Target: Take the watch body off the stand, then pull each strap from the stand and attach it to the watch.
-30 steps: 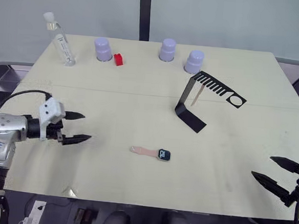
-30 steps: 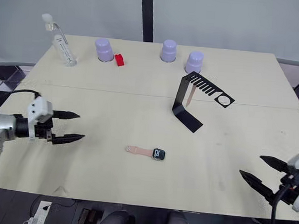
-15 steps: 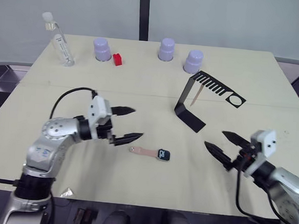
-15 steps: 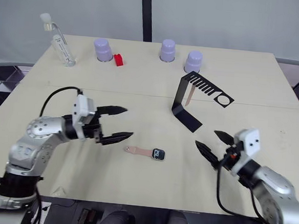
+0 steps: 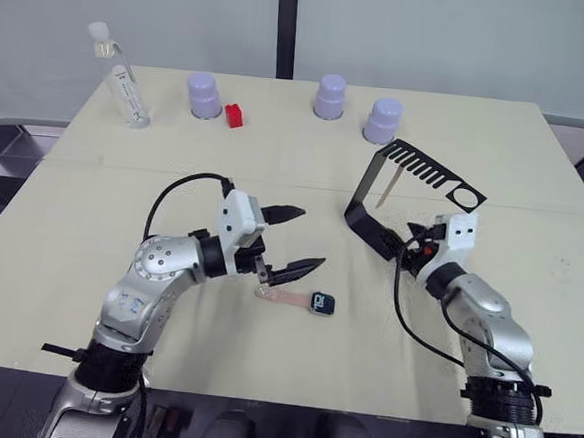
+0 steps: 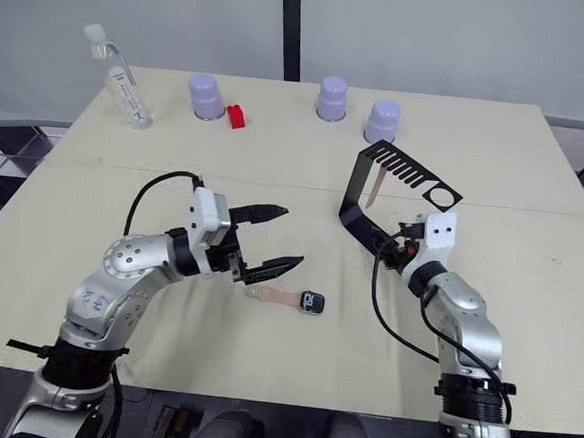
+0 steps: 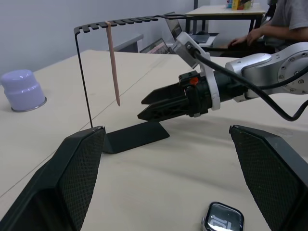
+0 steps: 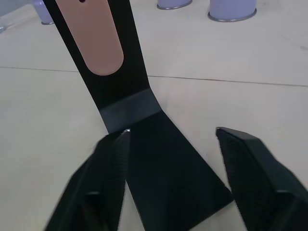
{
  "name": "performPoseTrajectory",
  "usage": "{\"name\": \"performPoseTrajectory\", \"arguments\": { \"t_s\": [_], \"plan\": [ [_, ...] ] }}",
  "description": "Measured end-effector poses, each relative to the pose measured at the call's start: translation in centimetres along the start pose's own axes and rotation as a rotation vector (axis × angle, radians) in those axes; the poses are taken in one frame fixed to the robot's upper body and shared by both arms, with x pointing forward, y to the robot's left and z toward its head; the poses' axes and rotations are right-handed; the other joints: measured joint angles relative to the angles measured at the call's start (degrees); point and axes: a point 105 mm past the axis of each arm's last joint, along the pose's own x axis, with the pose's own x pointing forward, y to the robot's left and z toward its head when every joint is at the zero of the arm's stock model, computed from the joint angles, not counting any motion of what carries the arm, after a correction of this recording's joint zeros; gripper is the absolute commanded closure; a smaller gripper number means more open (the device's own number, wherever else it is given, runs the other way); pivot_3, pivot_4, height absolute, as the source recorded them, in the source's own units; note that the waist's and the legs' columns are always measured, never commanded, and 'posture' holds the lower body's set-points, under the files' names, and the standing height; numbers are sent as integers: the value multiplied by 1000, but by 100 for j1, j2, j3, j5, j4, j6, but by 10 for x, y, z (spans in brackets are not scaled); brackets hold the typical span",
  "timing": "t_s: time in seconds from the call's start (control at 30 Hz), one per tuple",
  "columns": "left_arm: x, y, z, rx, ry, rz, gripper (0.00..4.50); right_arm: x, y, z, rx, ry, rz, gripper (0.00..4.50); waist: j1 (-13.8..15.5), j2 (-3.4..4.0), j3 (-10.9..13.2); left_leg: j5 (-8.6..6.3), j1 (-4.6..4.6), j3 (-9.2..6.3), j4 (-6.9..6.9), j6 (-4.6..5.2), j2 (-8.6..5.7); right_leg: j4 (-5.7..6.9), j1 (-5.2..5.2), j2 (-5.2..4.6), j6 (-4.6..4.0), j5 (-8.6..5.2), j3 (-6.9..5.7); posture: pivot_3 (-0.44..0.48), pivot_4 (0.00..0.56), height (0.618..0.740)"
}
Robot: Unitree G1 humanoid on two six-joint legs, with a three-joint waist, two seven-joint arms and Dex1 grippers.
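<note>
The watch body (image 5: 322,302) lies flat on the table (image 5: 93,195), its screen up, with one pink-beige strap (image 5: 281,295) reaching from its left side. My left gripper (image 5: 308,240) hovers open just above and left of that strap. The black stand (image 5: 366,189) stands behind, and a second strap (image 5: 386,189) hangs from its comb-slotted arm. At the stand's flat foot (image 8: 163,163) my right gripper (image 5: 411,239) is closing, its fingers (image 8: 109,178) on either side of the foot. The left wrist view looks over the watch body (image 7: 222,217) toward the hanging strap (image 7: 113,62).
Three lilac cups (image 5: 203,95) (image 5: 330,95) (image 5: 383,119), a small red block (image 5: 234,116) and a clear bottle (image 5: 121,77) line the table's far edge. A person (image 7: 269,24) sits at another table in the background.
Both arms swung in from the table's sides toward the middle. The left gripper now hovers by the watch, and the right gripper has reached the stand's foot. Watch and stand stayed put.
</note>
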Motion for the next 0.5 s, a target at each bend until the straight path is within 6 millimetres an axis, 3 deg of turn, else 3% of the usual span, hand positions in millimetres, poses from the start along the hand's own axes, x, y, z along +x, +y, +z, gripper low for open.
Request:
{"name": "performPoseTrajectory", "arguments": {
  "t_s": [0.1, 0.27, 0.5],
  "plan": [
    [5, 1, 3, 13, -31, 9, 0, 1, -1, -3, -3, 11, -6, 4445, 0, 0, 0, 0, 0, 0, 0, 0, 0, -1, 0, 1, 0, 0, 0, 0, 150, 740],
    [18, 4, -1, -28, -53, 17, 0, 5, -1, -22, 11, 85, -45, 4445, -2, 0, 0, 0, 0, 0, 2, 0, 1, 2, 0, 2, 0, 0, 0, 0, 150, 740],
    [36, 1, 0, -55, -74, 35, 0, 5, -1, -22, 6, 109, -69, 4445, 1, 2, -1, 0, 1, 0, 3, 0, 1, 2, 1, 1, 0, 0, 0, 0, 150, 740]
  ]
}}
